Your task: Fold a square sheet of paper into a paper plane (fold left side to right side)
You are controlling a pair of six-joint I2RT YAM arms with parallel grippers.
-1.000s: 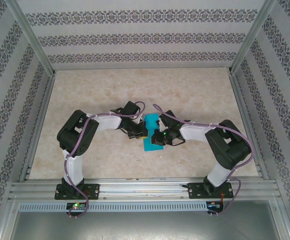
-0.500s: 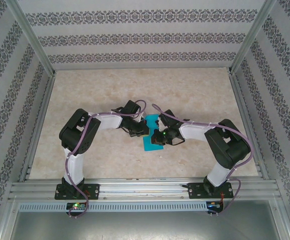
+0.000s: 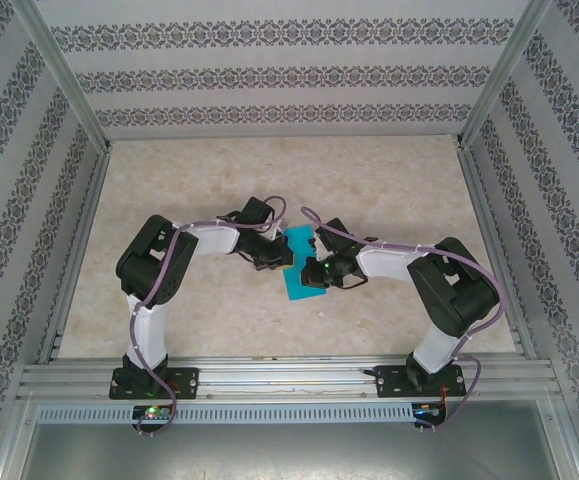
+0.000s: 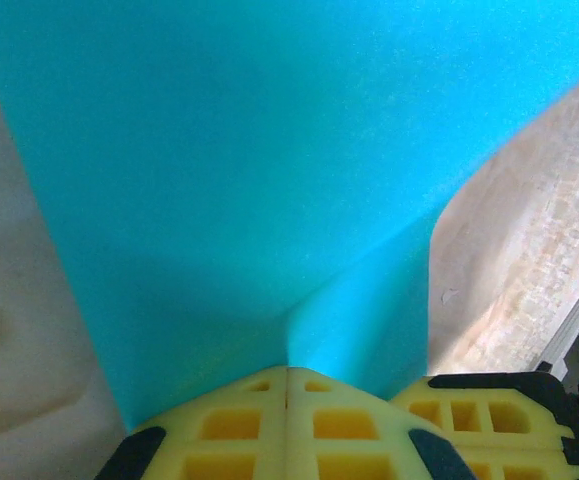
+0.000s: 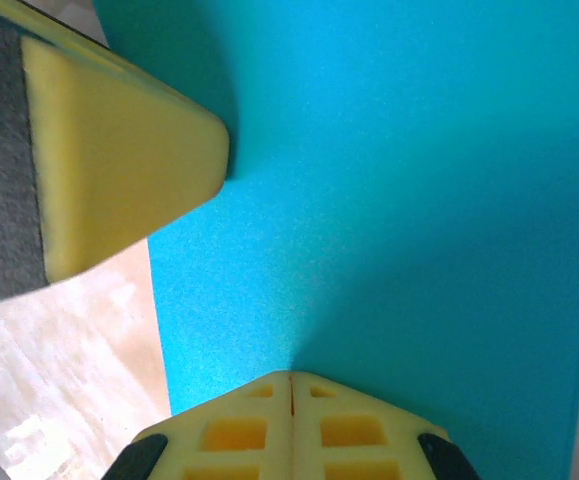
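Presently: square sheet of paper (image 3: pixel 302 268) partly folded, on the table (image 3: pixel 389 190).
Top: a narrow strip is flanked by left gripper (image 3: pixel 277 262) and right gripper (image 3: pixel 314 270). Left wrist: clenched fingers (image 4: pixel 239 425), raised crease. Right wrist: clenched fingers (image 5: pixel 239 435) on paper. Dart folds are judged outstanding.

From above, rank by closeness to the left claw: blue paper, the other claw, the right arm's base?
1. blue paper, touching the left gripper.
2. right gripper, just beyond, to its right.
3. right arm's base, far off at the near-right edge.
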